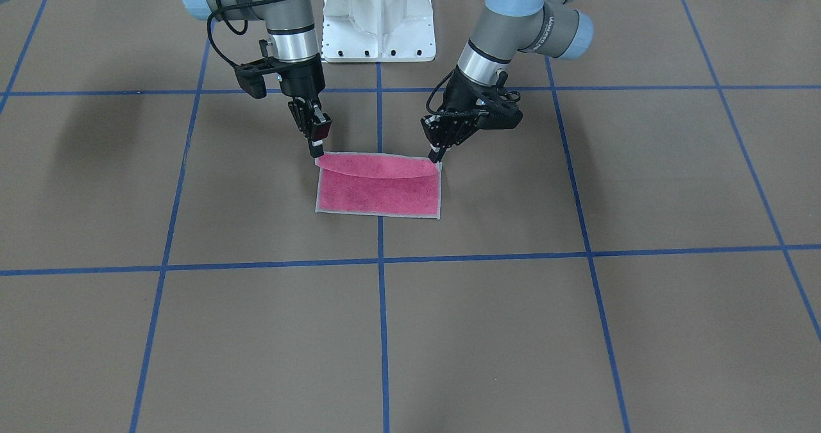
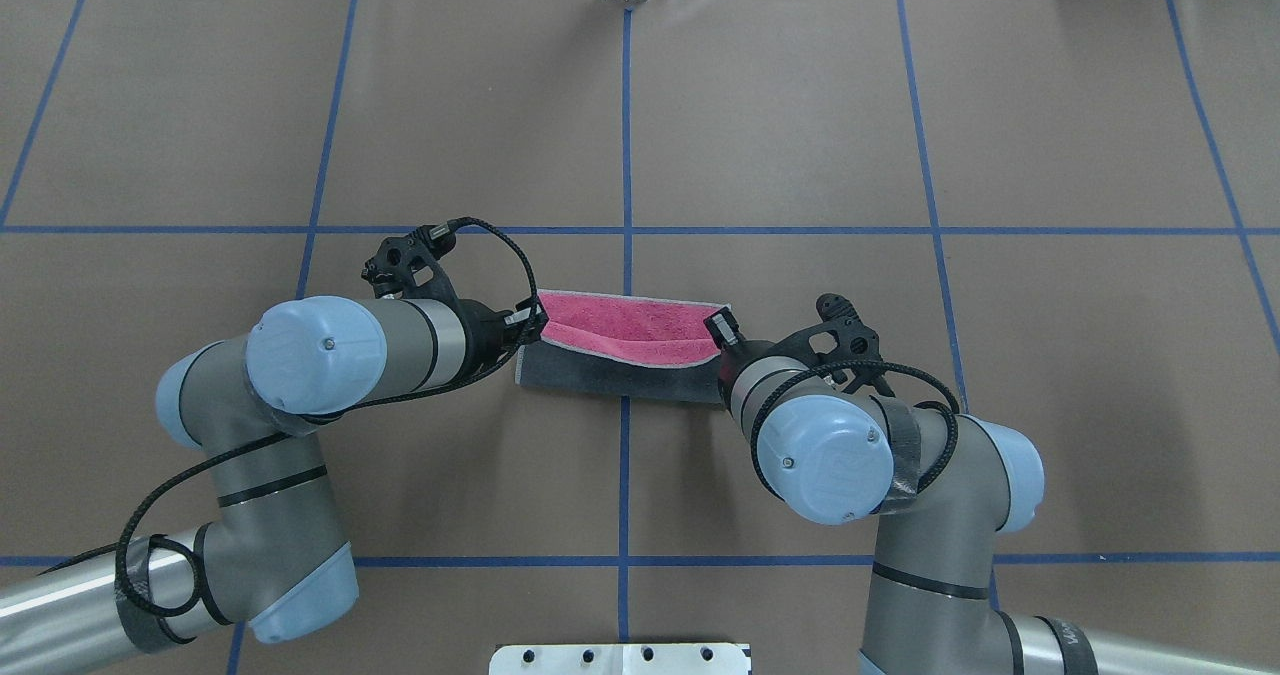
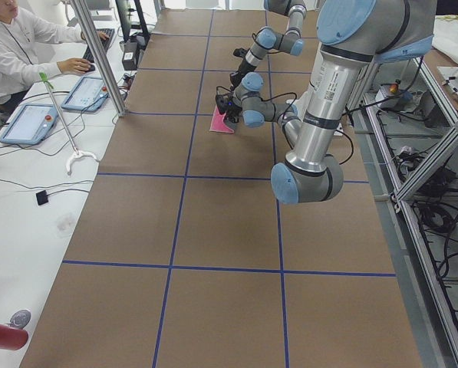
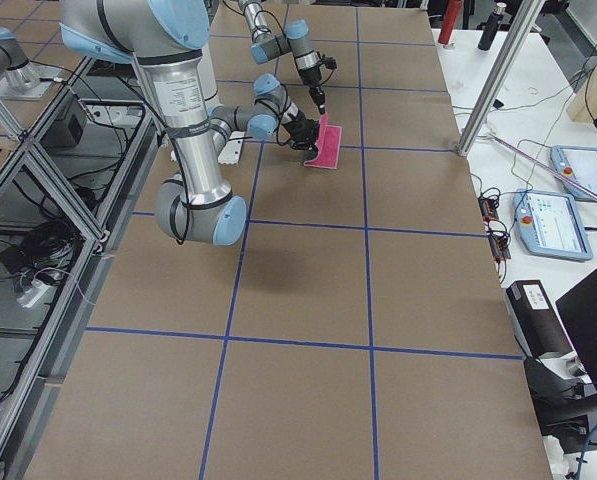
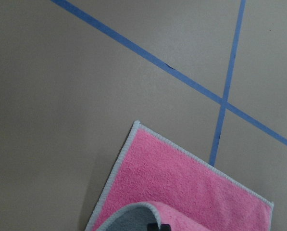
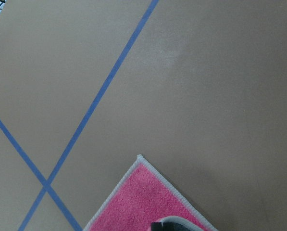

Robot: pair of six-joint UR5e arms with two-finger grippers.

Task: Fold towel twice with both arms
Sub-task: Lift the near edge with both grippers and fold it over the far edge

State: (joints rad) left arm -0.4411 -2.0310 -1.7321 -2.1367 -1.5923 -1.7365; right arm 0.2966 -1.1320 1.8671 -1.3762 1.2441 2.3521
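Observation:
The towel (image 1: pixel 378 192) lies pink face up at the table's middle. Its edge nearest the robot is lifted and curled over, so the grey underside (image 2: pixel 620 377) shows in the overhead view. My left gripper (image 1: pixel 439 156) is shut on one lifted corner, and my right gripper (image 1: pixel 317 153) is shut on the other. From overhead, the left gripper (image 2: pixel 533 321) and right gripper (image 2: pixel 719 329) hold the two ends of the raised edge. The left wrist view shows the pink face (image 5: pixel 181 185) with the curled grey corner at the bottom. The right wrist view shows a far corner (image 6: pixel 143 197).
The white bolted pedestal base (image 1: pixel 378 22) stands behind the towel on the robot's side. Blue tape lines (image 1: pixel 380 260) grid the brown table cover. An operator (image 3: pixel 14 46) sits at a side bench with tablets (image 3: pixel 29 123).

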